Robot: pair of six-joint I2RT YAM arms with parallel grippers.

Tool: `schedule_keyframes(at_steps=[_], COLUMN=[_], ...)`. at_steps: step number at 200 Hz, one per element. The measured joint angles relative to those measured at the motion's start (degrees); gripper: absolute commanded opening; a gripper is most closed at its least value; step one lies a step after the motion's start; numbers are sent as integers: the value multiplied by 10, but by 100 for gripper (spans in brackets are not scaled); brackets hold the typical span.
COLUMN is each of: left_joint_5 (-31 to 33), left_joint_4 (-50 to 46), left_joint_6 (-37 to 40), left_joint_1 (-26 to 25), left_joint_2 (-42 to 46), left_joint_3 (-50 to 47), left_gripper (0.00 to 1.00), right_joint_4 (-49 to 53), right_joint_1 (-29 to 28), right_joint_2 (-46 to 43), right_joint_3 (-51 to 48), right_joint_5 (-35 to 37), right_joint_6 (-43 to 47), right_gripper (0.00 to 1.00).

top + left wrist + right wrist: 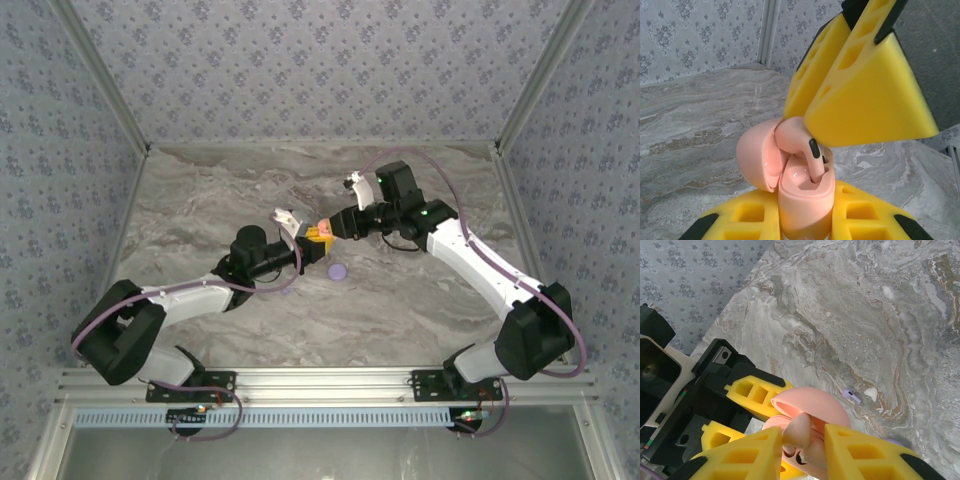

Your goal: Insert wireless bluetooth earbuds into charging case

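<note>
Earbud [796, 139], touched by the right hand [802, 450], has its stem tip hidden in the case [804, 187] the left hand [805, 222] grips.

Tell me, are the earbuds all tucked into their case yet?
Not yet. Done: the pink case is open, held in the left fingers. Happening now: the right fingers are poking a pink earbud into it, stem first. To do: a lavender earbud lies loose on the table, and the lavender round disc sits on its own.
</note>
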State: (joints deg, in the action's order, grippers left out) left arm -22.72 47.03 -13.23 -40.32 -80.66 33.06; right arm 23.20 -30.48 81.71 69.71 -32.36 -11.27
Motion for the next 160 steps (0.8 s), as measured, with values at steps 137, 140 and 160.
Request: schedule_keyframes(at_steps=[137,140,160], left_joint_5=[-22,-21,-21], left_joint_4=[-13,-13,-19], left_joint_6=[8,8,8], left_joint_1=[-2,-3,-3], left_joint_2=[4,4,7], left_joint_3=[0,0,0], left_gripper=[16,16,16], right_joint_4=[61,61,67], right_joint_1=[-13,-13,-16], right_joint_2=[0,0,0], right_joint_3=[25,25,28], right_joint_5=[0,0,2], right_joint_6=[63,64,64], right_gripper=[36,37,41])
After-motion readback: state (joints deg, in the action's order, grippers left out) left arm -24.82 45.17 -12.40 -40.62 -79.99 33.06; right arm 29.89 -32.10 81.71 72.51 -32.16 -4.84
